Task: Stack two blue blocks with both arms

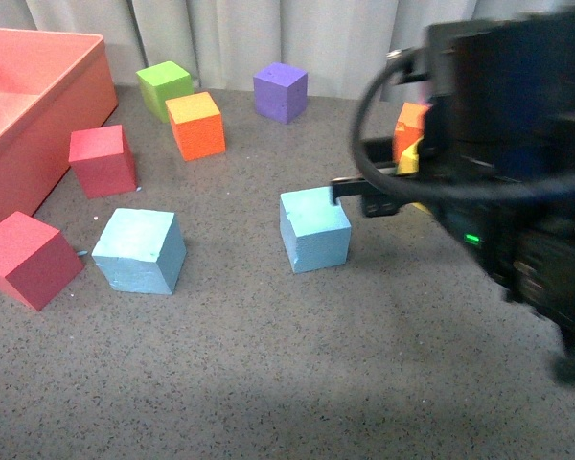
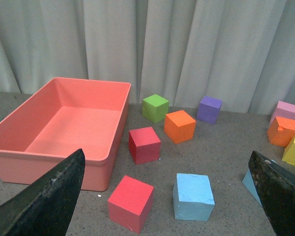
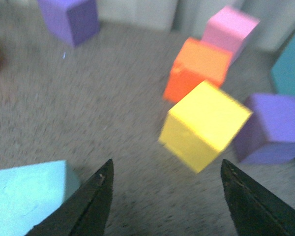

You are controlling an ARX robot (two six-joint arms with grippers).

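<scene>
The right gripper (image 3: 166, 169) is open with nothing between its jaws. The right blue block (image 3: 24, 196) sits low just outside one finger (image 3: 83, 206), not in the gap; the blurred pictures do not show whether they touch. Ahead of the gap lies a yellow cube (image 3: 204, 125), with a purple cube (image 3: 273, 128) beside it and an orange cube (image 3: 199, 69) and a pink cube (image 3: 231, 29) beyond. The edge of a blue bin (image 3: 290, 69) shows farther off, its inside hidden.

The left gripper (image 2: 166, 153) is spread wide and holds nothing. The left blue block (image 2: 192, 195) lies on the table, well below and beyond its jaws and apart from both fingers, with a red cube (image 2: 131, 201) near it. Farther off to one side stands a pink bin (image 2: 19, 162), its bare floor showing.
</scene>
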